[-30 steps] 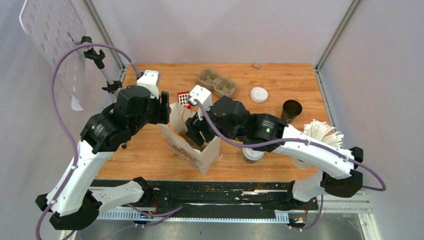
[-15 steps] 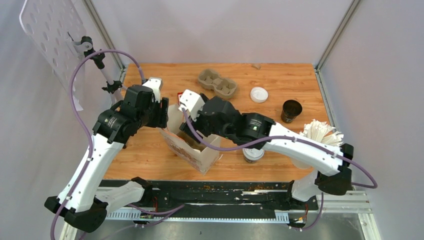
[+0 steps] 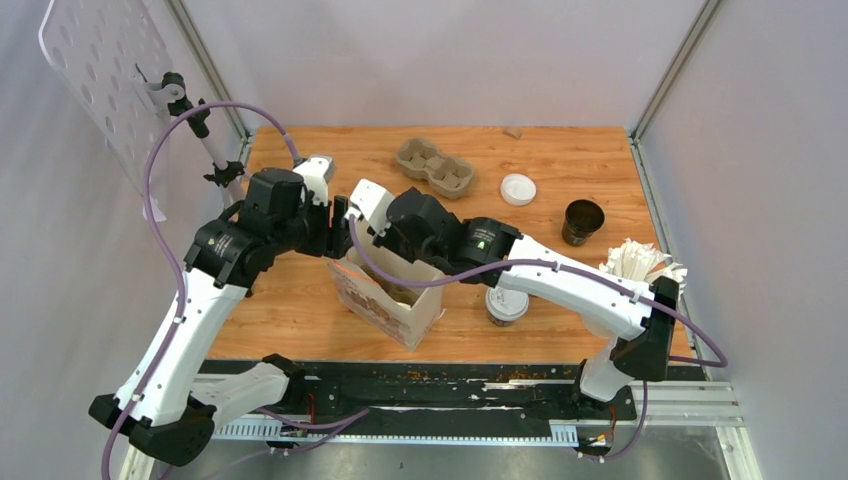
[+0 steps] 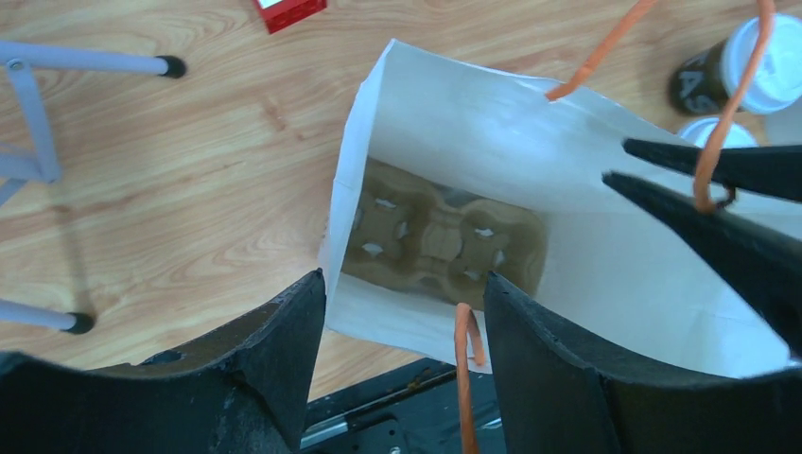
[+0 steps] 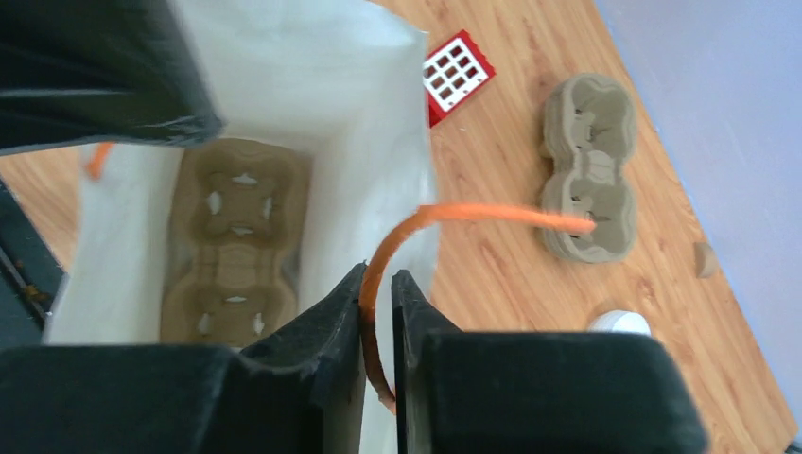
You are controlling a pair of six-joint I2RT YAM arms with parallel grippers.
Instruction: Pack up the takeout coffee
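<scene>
A lidded takeout coffee cup (image 3: 505,306) stands on the table right of the open white paper bag (image 3: 385,297); the left wrist view shows the cup (image 4: 747,66) beyond the bag. A pulp cup tray (image 4: 444,241) lies empty on the bag's floor. My right gripper (image 5: 378,288) is shut on one orange bag handle (image 5: 473,214) above the bag's far side. My left gripper (image 4: 407,303) hangs open over the bag's near wall, with the other orange handle (image 4: 462,331) loose between its fingers. An open dark cup (image 3: 583,220) and a loose white lid (image 3: 518,188) sit at the back right.
A second pulp tray (image 3: 433,165) lies at the back of the table. A small red-and-white piece (image 5: 454,71) lies just behind the bag. A holder of white sticks (image 3: 640,262) stands at the right edge. A metal stand (image 4: 57,66) is to the left.
My right gripper moved over the bag's back edge and shut on the orange handle. The left arm shifted slightly right towards the bag, and its jaws stayed open.
</scene>
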